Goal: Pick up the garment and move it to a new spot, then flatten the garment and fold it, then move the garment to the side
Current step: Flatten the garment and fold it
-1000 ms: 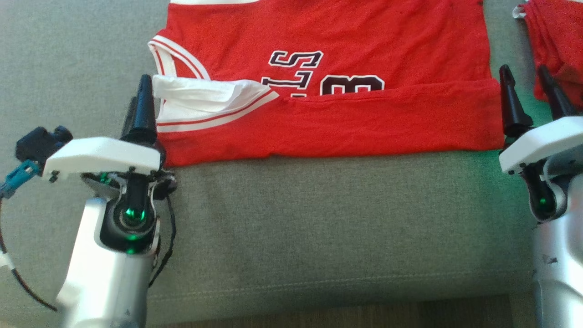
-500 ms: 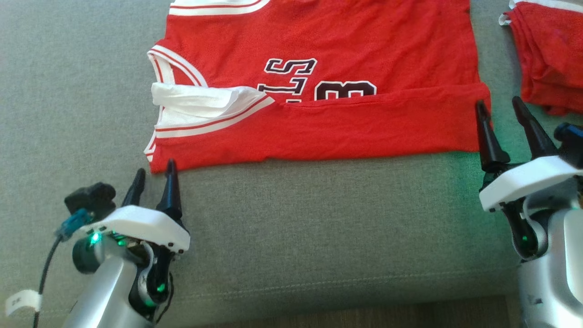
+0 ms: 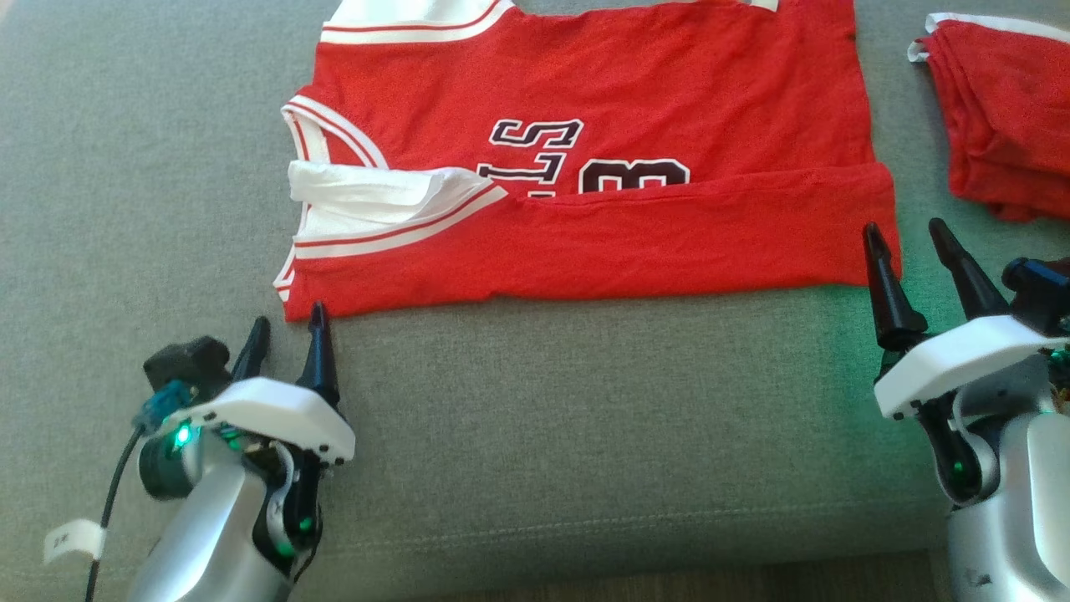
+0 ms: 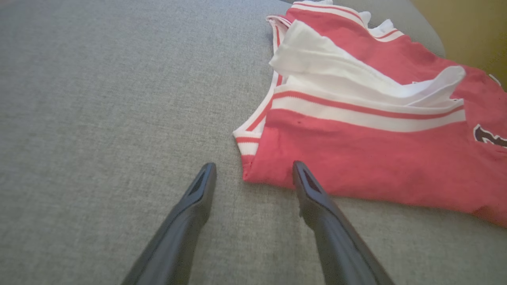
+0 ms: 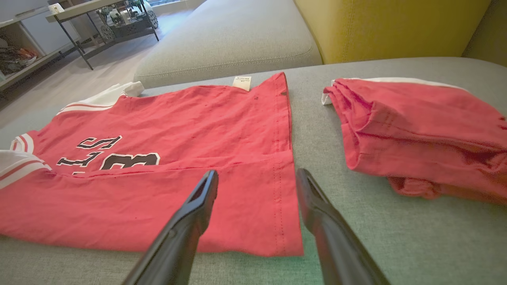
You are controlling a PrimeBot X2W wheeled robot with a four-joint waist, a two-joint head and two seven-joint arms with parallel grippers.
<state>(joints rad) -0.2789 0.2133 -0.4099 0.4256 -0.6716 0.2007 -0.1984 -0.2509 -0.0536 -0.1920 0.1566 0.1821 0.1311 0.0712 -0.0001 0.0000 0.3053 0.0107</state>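
The red sleeveless jersey with white trim lies flat on the grey fabric sofa seat, near edge folded over. Left fingers: open, empty, at its near-left corner. Right fingers: open, empty, at its near-right corner.

- Head view: high, looking steeply down on the grey sofa seat. Jersey across the top, left tool lower left, right tool lower right.
- Left wrist view: low and close, facing along its fingers at the jersey's striped near corner.
- Right wrist view: low, close to the jersey's hem corner, facing the yellow backrest and folded red cloth.
- Shared by all three: the jersey's near edge.
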